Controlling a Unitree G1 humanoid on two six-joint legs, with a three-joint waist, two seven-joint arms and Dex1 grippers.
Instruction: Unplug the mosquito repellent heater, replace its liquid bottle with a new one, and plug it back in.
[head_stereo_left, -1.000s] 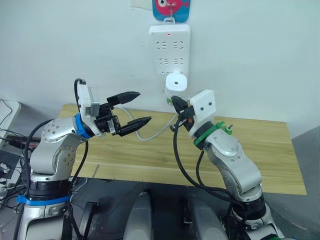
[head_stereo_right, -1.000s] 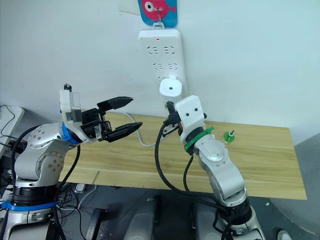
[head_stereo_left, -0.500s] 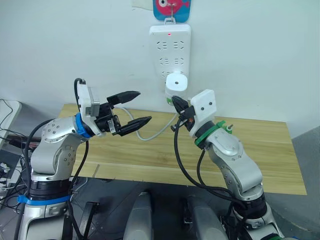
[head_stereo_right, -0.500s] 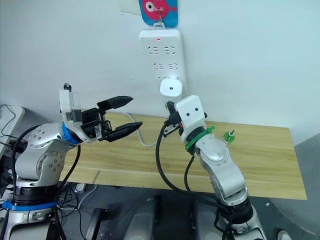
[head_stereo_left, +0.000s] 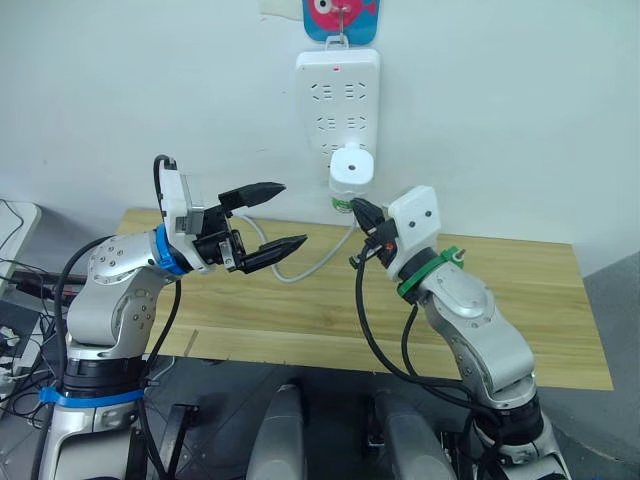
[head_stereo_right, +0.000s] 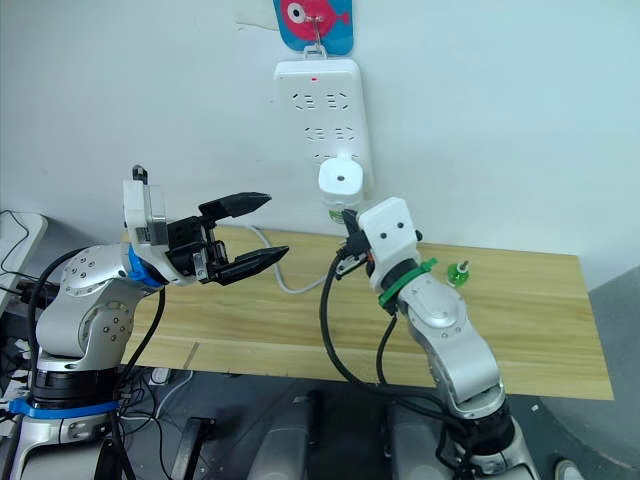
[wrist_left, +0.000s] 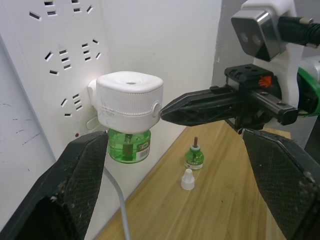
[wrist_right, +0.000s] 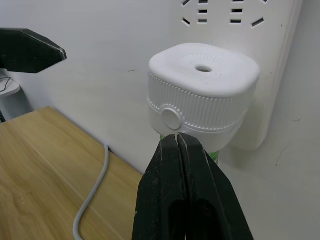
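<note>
- The right gripper (wrist_right: 178, 142) has its fingers clenched together, empty, with the tips just below the round button on the side of the mosquito repellent heater (wrist_right: 202, 95); whether the tips touch the shell I cannot tell.
- The left wrist view shows those same black fingers (wrist_left: 200, 107) reaching in from the side, their tip at the heater's ribbed band.
- The left gripper (head_stereo_left: 268, 215) is released, fingers spread wide and holding nothing, raised above the bench's rear left part and well apart from the heater.
- The heater sits plugged into the lowest sockets of the white power strip (head_stereo_left: 338, 95) on the wall, above the rear edge of the bench (head_stereo_left: 300, 310); a green liquid bottle (wrist_left: 129, 146) hangs under it.
- The left wrist view brings out a second small green bottle (wrist_left: 194, 157) standing upright on the bench by the wall, with a small white cap (wrist_left: 187, 179) just beside it.
- In the right eye view that green bottle (head_stereo_right: 459, 272) stands near the bench's rear edge, right of the right arm.
- A grey cable (head_stereo_left: 300, 268) runs from the strip down across the rear of the bench.
- The strip hangs from a blue fish-shaped hook (head_stereo_right: 315, 20) on a plain white wall.
- The bench's front and right parts lie bare.
</note>
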